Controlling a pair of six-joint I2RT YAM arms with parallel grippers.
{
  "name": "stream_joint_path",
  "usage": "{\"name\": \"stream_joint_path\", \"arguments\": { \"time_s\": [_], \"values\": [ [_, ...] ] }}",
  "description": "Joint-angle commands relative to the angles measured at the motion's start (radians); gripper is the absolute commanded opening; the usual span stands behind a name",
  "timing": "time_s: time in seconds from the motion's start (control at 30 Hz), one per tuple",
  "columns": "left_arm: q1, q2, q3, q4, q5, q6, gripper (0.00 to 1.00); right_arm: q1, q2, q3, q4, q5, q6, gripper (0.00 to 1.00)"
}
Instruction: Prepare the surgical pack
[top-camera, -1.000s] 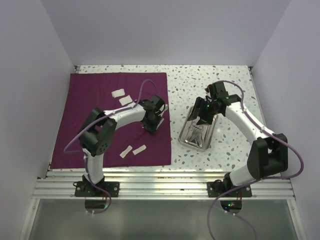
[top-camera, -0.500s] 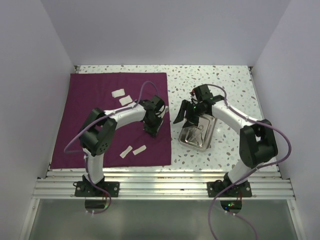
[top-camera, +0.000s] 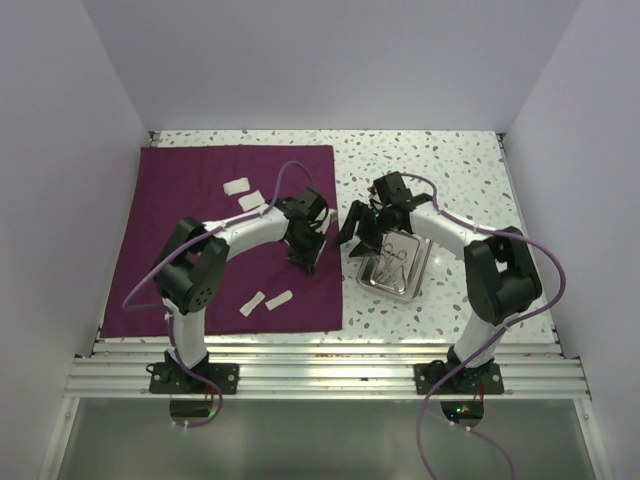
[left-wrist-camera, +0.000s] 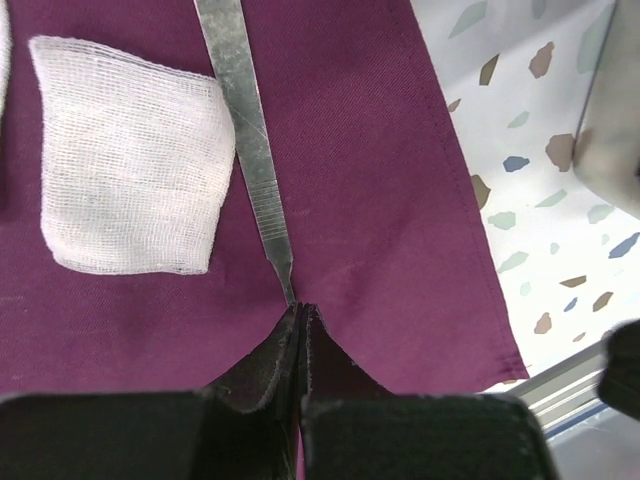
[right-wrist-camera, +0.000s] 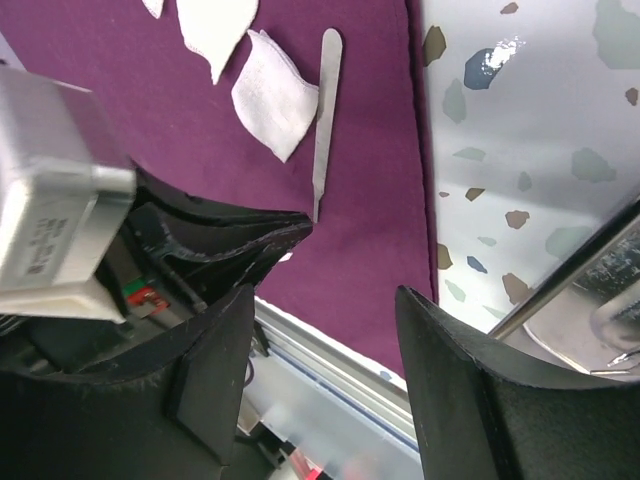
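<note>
Speckled table (top-camera: 450, 160), white walls (top-camera: 330, 70); cloth (top-camera: 180, 230) flat on left half, tray (top-camera: 390, 290) beside it; left gripper (left-wrist-camera: 301, 312) closed at scalpel handle tip, right gripper (right-wrist-camera: 322, 300) apart, empty

Maroon woven cloth (left-wrist-camera: 360, 200) matt; white gauze pad (left-wrist-camera: 125, 170) open-mesh; flat steel scalpel handle brushed; rect. steel tray (top-camera: 392, 290) shiny; speckled tabletop (left-wrist-camera: 540, 230) glossy.

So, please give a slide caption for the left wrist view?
Shut left gripper at the scalpel handle's tip on maroon cloth, beside a gauze pad.
</note>
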Motion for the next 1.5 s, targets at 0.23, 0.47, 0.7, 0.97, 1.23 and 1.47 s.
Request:
{"name": "stream_joint_path", "arguments": {
  "time_s": [0.23, 0.47, 0.7, 0.97, 1.23, 1.47],
  "values": [
    [0.014, -0.050, -0.037, 0.011, -0.021, -0.032, 0.16, 0.008, -0.015, -0.005, 0.001, 0.000, -0.007, 0.62],
    [0.006, -0.036, -0.048, 0.019, -0.047, -0.029, 0.28, 0.008, -0.032, -0.020, -0.001, 0.013, -0.018, 0.61],
    [-0.005, -0.032, -0.026, 0.017, -0.067, -0.031, 0.27, 0.008, -0.034, -0.017, -0.005, 0.019, -0.024, 0.61],
    [-0.039, -0.020, 0.014, -0.003, -0.130, -0.063, 0.27, 0.008, -0.040, -0.032, -0.002, 0.026, -0.022, 0.61],
    [-0.051, 0.010, 0.046, -0.030, -0.166, -0.086, 0.29, 0.008, -0.049, -0.037, -0.007, 0.028, -0.027, 0.61],
    [-0.059, 0.020, 0.026, -0.027, -0.184, -0.092, 0.29, 0.008, -0.047, -0.043, -0.007, 0.028, -0.028, 0.61]
  ]
}}
